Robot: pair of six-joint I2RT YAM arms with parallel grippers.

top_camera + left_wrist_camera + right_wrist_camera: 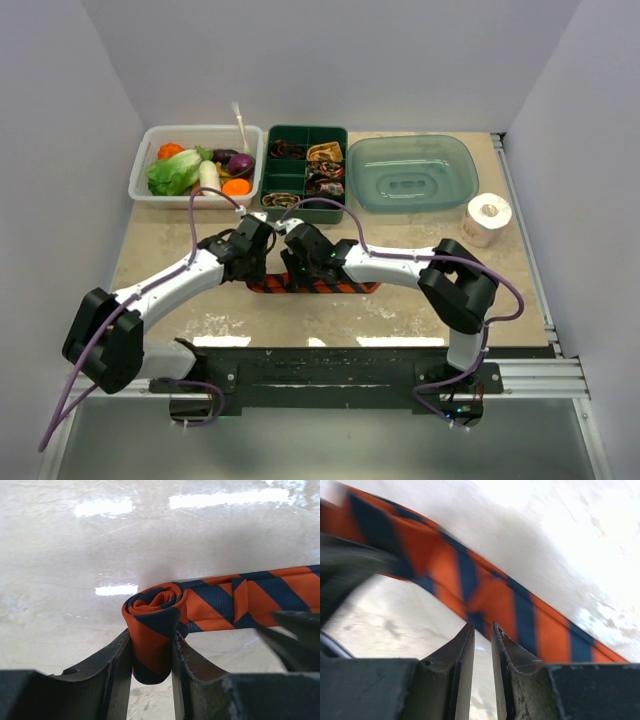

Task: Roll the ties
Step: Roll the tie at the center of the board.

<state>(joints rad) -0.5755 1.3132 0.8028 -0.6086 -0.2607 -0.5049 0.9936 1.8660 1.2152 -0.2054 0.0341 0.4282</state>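
Step in hand: I'm rolling the striped tie [210, 600], and the roll has only just begun. The tie lies flat on the tabletop [420, 245] in front of the arm bases, between the two wrists. Its rolled end [155, 602] shows a couple of turns. My left pincer [152, 645] is clamped across that roll, one finger on each side, with fabric filling the gap. My right pincer [482, 630] is narrow, tips at the near edge of the flat stretch just beside the roll. I can't tell whether it pinches cloth or only rests there, because that view is blurred.

Next move, as I judge it: turn the roll along the flat length with the turns tight and the edges in line, while the right side pins the strip so it doesn't slide.

From above, both wrists cover the roll and the tie's left part. Its far end runs out of both wrist views, so the pointed tip is hard to make out. The green divided tray [305, 170] probably holds finished coils, but they're too small to be sure.
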